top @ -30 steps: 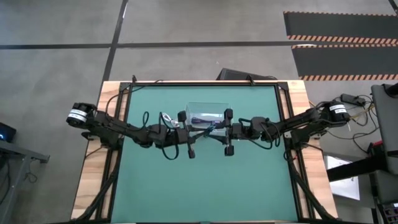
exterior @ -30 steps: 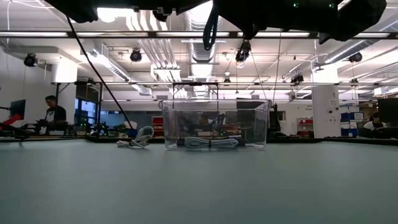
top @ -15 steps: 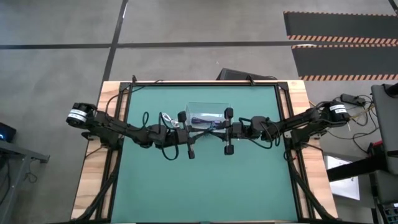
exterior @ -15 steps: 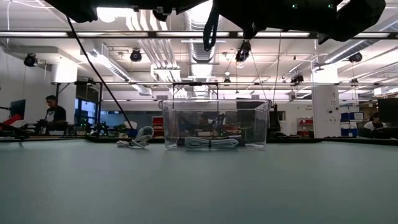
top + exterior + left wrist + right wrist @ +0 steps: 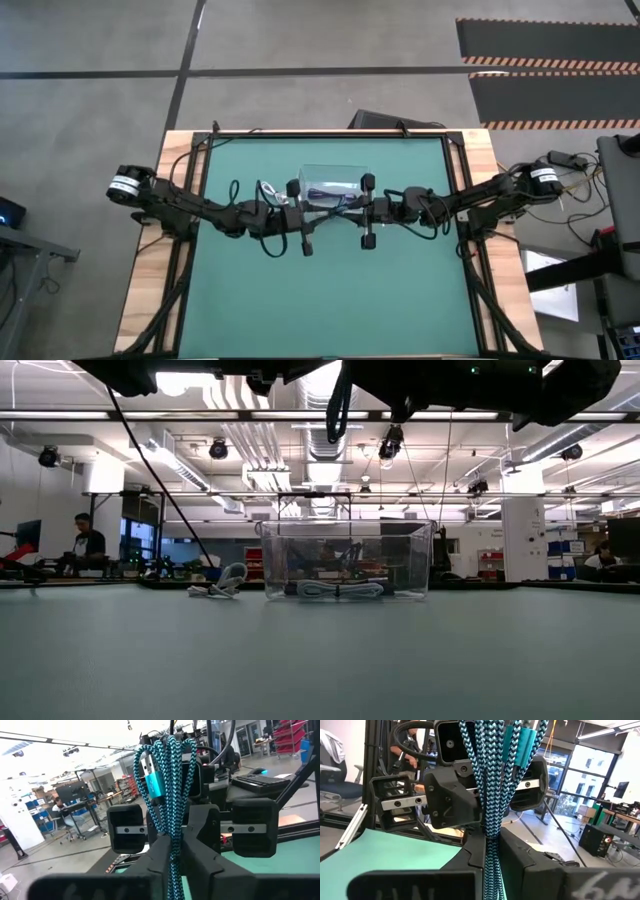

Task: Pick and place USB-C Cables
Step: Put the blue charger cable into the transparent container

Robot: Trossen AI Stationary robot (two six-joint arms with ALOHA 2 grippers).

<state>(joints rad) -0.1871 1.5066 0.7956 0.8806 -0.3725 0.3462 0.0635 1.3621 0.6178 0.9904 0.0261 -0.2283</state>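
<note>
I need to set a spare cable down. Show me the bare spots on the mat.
The near half of the green mat, below both arms, is bare edge to edge. The far strip behind the clear bin is also free. It is crowded mid-table: both hands meet over the bin, and a white cable bundle lies beside it.

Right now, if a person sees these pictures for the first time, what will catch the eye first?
First, the teal braided cable, pinched between both tools at once: the left tool and the right tool meet above the middle of the green table. Next, the clear plastic box at the far middle of the table, with a pale cable on its bottom. A white cable lies on the table beside it.
</note>
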